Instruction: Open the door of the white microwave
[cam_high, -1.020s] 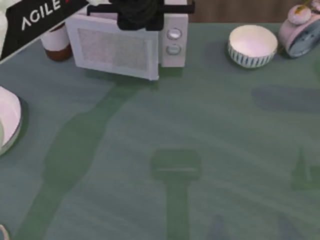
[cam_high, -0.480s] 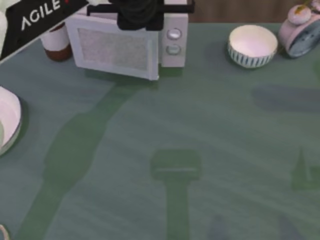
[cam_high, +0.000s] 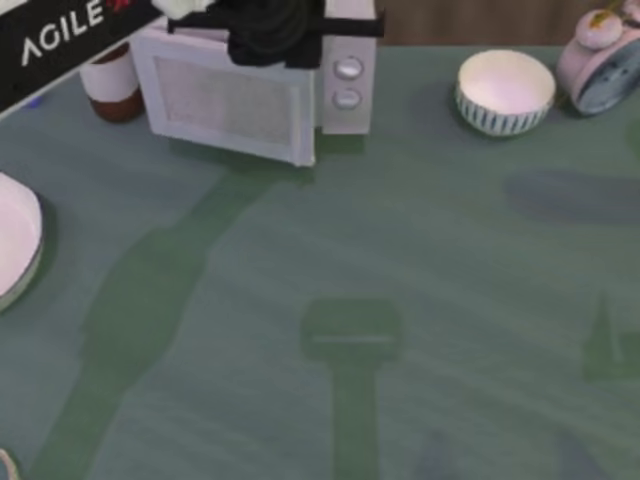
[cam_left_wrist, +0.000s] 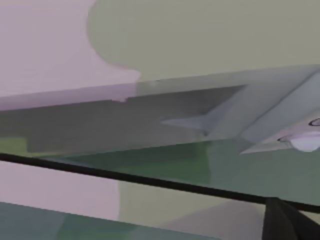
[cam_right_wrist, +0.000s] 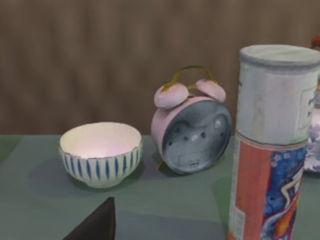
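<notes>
Top view shows the left hand (cam_high: 272, 28), grip unreadable, above the white microwave (cam_high: 255, 85), whose door (cam_high: 228, 105) stands ajar; slipping could stall it.

White microwave (cam_high: 255, 95) – grey speckled door (cam_high: 228, 102); blue-striped bowl (cam_high: 505, 92).

Matt white microwave (cam_high: 250, 90), speckled mesh door (cam_high: 225, 105), shiny silver knobs (cam_high: 348, 68).
</notes>
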